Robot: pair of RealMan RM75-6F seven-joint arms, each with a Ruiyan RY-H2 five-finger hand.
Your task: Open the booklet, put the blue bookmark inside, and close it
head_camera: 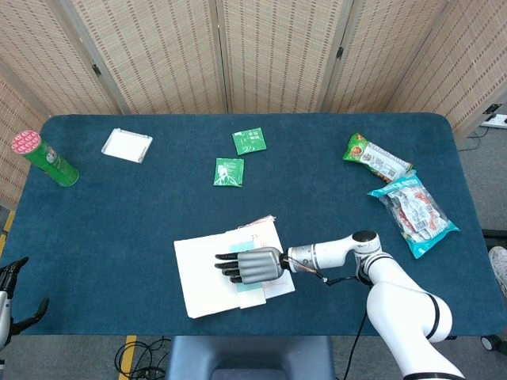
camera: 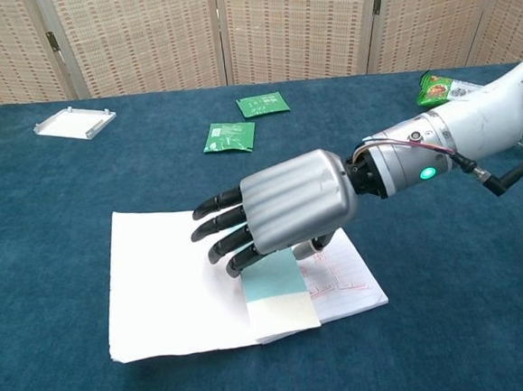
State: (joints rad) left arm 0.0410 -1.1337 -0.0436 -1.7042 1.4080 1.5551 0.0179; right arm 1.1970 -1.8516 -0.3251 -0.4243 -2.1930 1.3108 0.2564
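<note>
The white booklet [head_camera: 204, 274] [camera: 165, 289] lies open near the table's front edge, a printed page showing on its right side. My right hand [head_camera: 250, 264] [camera: 286, 213] hovers palm down over the booklet's right half. It holds the blue bookmark [camera: 276, 289] [head_camera: 251, 296] under its palm, and the pale lower end of the strip lies on the right page near the front edge. How the thumb pinches it is hidden under the hand. My left hand [head_camera: 9, 294] is raised at the table's front left corner, empty, with fingers apart.
Two green packets [head_camera: 229, 171] [head_camera: 249, 141] lie beyond the booklet. A white tray [head_camera: 127, 145] and a green can [head_camera: 44, 158] stand at the far left. Two snack bags [head_camera: 377, 157] [head_camera: 412, 210] lie at the right.
</note>
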